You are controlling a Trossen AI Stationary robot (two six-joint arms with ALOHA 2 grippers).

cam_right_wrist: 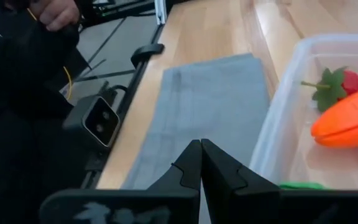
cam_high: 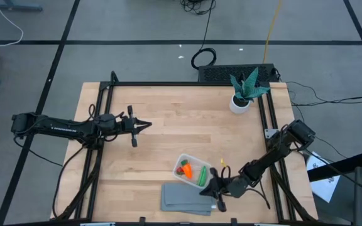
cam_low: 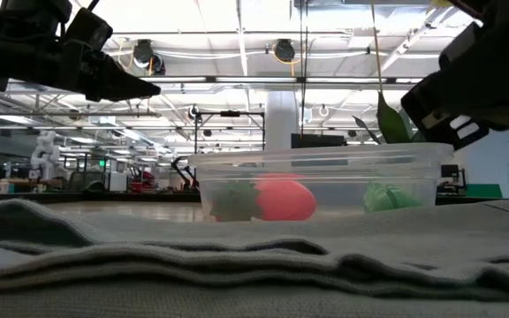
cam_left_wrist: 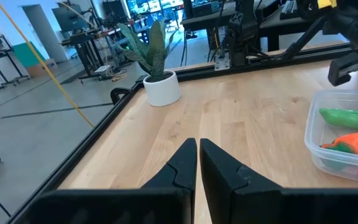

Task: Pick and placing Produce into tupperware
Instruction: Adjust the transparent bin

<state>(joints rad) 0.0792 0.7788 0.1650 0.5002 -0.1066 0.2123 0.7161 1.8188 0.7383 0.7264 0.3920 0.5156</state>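
The clear tupperware [cam_high: 191, 170] stands on the wood near the table's near edge, by the grey cloth [cam_high: 184, 198]. Inside it lie the orange carrot [cam_high: 186, 169], the green pod [cam_high: 203, 175] and the red berry [cam_high: 180, 167]. The right wrist view shows the berry [cam_right_wrist: 345, 83], carrot [cam_right_wrist: 348, 119] and a bit of the pod [cam_right_wrist: 298, 185] through the tupperware's open top. My right gripper [cam_high: 206, 190] is shut just right of the tupperware, above the cloth's edge [cam_right_wrist: 210, 106], touching nothing. My left gripper [cam_high: 146, 124] is shut in the air over the table's left half.
A spiky green plant in a white pot [cam_high: 244, 94] stands at the far right corner. Black frame rails run along the table's sides. A small camera [cam_right_wrist: 101, 121] sits at the near edge, with a person in dark clothes [cam_right_wrist: 23, 74] behind it. Bare wood and the tupperware lie between my grippers.
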